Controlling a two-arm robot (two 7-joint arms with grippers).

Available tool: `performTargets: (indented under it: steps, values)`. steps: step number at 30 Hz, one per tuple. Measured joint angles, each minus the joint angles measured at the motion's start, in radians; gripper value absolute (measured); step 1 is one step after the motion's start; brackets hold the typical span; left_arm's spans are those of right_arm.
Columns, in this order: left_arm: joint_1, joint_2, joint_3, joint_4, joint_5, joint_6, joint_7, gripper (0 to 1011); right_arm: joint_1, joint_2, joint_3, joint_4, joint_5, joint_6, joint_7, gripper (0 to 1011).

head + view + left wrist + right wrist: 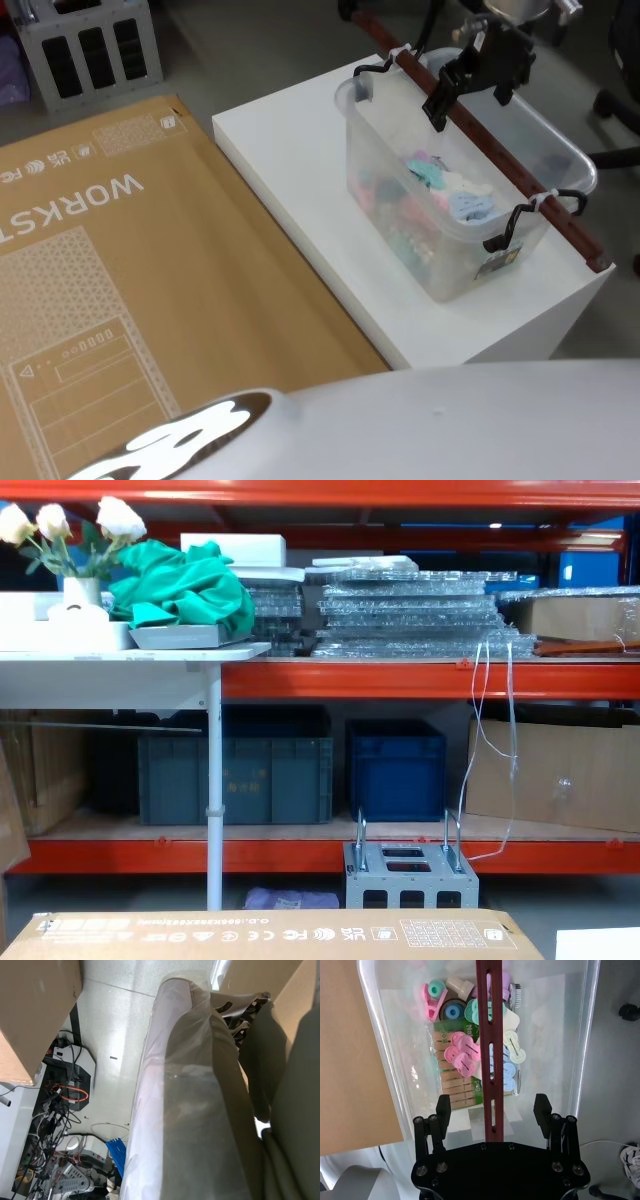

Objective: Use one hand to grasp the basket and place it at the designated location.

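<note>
Straddling the handle of the basket, the right claw has its 2 fingers apart, 1 on each side of the bar. The basket sits on the white tabletop. In the head view its handle runs from 11 to 5 o'clock, with the claw nearer the 11 o'clock end.

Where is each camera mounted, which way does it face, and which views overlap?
Head: high, facing down at the basket on the white table, cardboard box alongside; the right hand and the robot's white body show.
Chest: low, facing forward at shelving and crates.
Left wrist: faces the floor and cables, past a pale wrapped shape.
Right wrist: faces down past its open right hand, astride the handle, into the basket.
Head and right wrist share basket, handle, hand.
</note>
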Motion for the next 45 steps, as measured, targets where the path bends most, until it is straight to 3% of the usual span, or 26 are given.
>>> performTargets:
  steps: [21, 45]
  values:
    - [0.000, 0.000, 0.000, 0.000, 0.000, 0.000, 0.000, 0, -0.010, 0.001, -0.005, -0.003, -0.004, 0.001, 0.002, 1001]
    - [0.000, 0.000, 0.000, 0.000, 0.000, 0.000, 0.000, 0, -0.024, -0.020, -0.026, 0.019, -0.051, 0.000, 0.010, 1001]
